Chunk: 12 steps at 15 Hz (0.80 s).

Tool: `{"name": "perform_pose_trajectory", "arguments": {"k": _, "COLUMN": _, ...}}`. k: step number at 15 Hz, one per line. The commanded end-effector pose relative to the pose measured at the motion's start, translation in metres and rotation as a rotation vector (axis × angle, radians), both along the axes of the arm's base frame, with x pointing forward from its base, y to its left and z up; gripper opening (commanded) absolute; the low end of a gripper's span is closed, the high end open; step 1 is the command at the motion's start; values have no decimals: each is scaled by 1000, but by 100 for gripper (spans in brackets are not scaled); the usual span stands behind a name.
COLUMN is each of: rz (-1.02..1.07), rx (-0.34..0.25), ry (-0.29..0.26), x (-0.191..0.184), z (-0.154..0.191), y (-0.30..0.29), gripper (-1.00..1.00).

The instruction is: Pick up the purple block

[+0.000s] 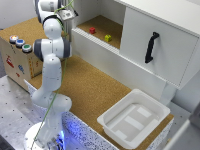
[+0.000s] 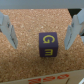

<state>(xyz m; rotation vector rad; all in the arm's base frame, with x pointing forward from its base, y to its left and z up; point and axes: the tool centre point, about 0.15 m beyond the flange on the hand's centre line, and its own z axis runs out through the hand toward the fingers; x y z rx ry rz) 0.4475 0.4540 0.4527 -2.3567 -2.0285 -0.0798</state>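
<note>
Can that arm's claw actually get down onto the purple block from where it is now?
Probably yes. In the wrist view the purple block sits on bare cork off-centre between the open fingers of the tool, with nothing beside or above it. The exterior view doesn't show the block, so the remaining height is unclear.

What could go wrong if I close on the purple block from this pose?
In the wrist view the purple block sits between the open fingers but closer to one, so that finger may touch first and push or twist it. In the exterior view the arm hides the gripper and block, leaving only one view for checking height.
</note>
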Motion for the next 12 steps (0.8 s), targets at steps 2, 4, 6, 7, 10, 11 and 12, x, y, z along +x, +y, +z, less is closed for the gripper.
{"name": "perform_pose_trajectory", "arguments": {"k": 2, "rz": 44, "rx": -19, "ry": 155, "x": 34, "z": -5, "y": 15, "gripper": 100}}
{"name": "perform_pose_trajectory", "arguments": {"k": 4, "rz": 47, "rx": -27, "ry": 163, "x": 36, "z": -11, "y": 17, "gripper": 100}}
{"name": "perform_pose_trajectory", "arguments": {"k": 6, "rz": 65, "rx": -46, "ry": 167, "x": 34, "z": -14, "y": 17, "gripper": -100}}
{"name": "perform_pose_trajectory", "arguments": {"k": 7, "rz": 70, "rx": -54, "ry": 167, "x": 34, "z": -15, "y": 17, "gripper": -100}}
{"name": "perform_pose_trajectory", "arguments": {"k": 10, "rz": 72, "rx": -60, "ry": 153, "x": 33, "z": -16, "y": 18, "gripper": -100}}
{"name": "perform_pose_trajectory", "arguments": {"k": 11, "rz": 71, "rx": -60, "ry": 153, "x": 31, "z": -16, "y": 18, "gripper": -100}}
{"name": "perform_pose_trajectory", "arguments": {"k": 12, "rz": 65, "rx": -60, "ry": 147, "x": 30, "z": -17, "y": 18, "gripper": -100}}
